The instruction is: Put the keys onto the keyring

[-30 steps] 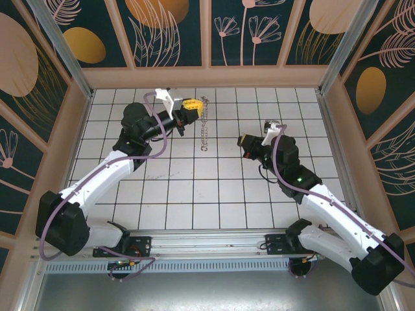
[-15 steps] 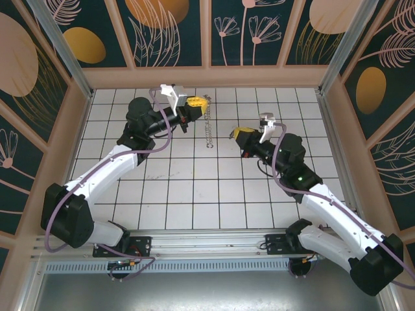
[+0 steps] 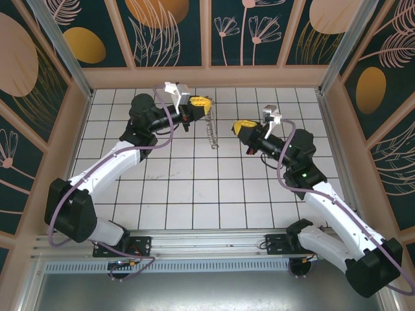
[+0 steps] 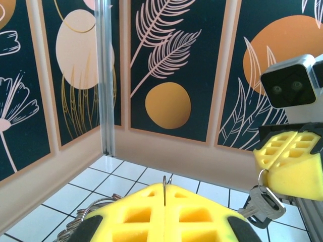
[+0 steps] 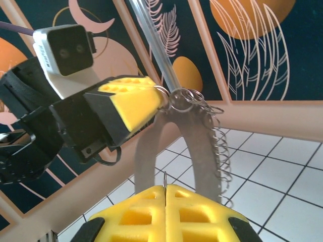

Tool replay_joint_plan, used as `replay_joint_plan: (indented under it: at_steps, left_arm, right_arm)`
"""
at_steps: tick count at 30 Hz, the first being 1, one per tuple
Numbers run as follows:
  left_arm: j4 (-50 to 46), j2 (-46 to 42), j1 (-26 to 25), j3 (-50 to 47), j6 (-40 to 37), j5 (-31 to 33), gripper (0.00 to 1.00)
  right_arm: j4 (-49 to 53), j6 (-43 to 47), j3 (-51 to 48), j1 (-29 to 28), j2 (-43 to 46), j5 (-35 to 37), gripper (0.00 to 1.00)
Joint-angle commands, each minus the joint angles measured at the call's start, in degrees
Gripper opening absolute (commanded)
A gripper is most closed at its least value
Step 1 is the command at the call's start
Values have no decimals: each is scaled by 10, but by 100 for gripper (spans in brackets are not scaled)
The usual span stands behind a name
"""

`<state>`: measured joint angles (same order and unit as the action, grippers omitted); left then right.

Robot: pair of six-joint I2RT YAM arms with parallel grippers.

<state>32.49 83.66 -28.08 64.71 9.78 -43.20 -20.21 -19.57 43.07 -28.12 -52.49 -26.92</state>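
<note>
- The left hand [image 3: 200, 103] is clamping the keyring [image 3: 211, 133] at upper centre of the overhead frame, dangling it clear of the surface [image 3: 194, 194], apparently so its loop is reachable.
- The right hand [image 3: 241, 126], just right, is pinching the key [image 4: 261, 202], facing the ring for threading.
</note>
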Motion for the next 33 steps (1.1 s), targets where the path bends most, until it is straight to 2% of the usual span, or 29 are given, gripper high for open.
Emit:
replay_joint_plan:
  at_steps: [1, 7, 14, 33]
  left_arm:
    - [12, 4, -4, 26, 9, -22, 0]
    - [-16, 15, -20, 43, -17, -29, 0]
    - [-98, 25, -33, 82, -82, -36, 0]
    - [-130, 38, -40, 99, -105, -51, 0]
  right_arm:
    - [-37, 11, 37, 4, -11, -30, 0]
    - [-28, 31, 61, 4, -29, -37, 0]
    - [-1, 69, 80, 5, -48, -34, 0]
    - [8, 84, 101, 6, -79, -42, 0]
